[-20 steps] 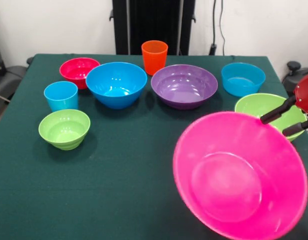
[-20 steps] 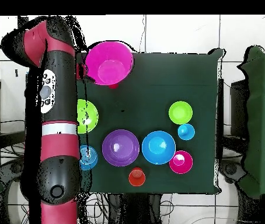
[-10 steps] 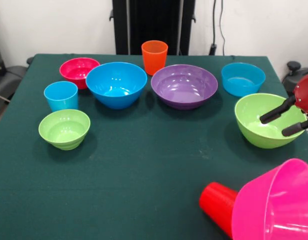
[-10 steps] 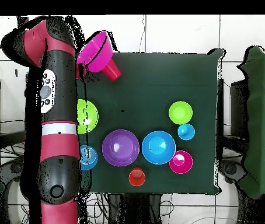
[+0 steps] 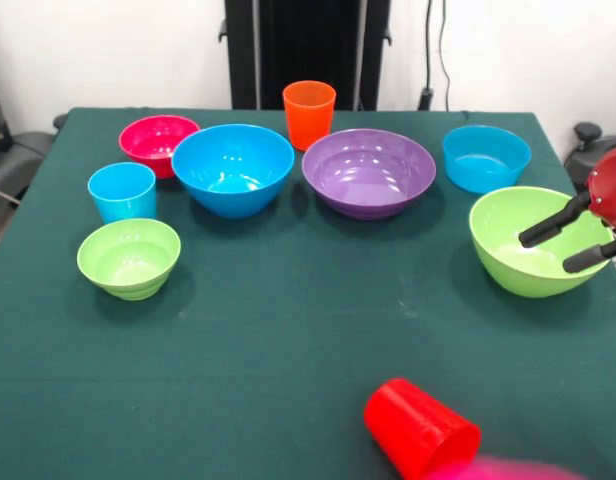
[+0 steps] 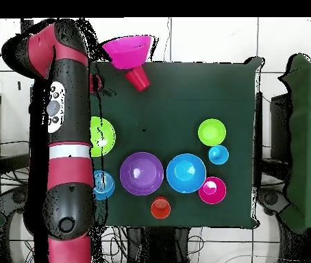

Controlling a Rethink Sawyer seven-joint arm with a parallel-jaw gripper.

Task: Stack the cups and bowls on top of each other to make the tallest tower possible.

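The gripper [image 5: 578,240] sits at the right edge of the front view, its two black fingers [image 5: 548,226] spread apart over the large lime bowl [image 5: 533,240] and holding nothing. Outward from it, at the bottom of the frame, the red cup [image 5: 420,428] lies tipped on its side, with the hot pink bowl [image 6: 127,51] at the table's edge, at the top of the overhead view. Along the top of the front view stand the purple bowl [image 5: 369,171], two blue bowls, the orange cup [image 5: 309,113], the crimson bowl and the light blue cup [image 5: 122,191]; nothing is stacked. The pieces look light, stiff and slick, so a rim pinch on an upright wall seems the safest hold.
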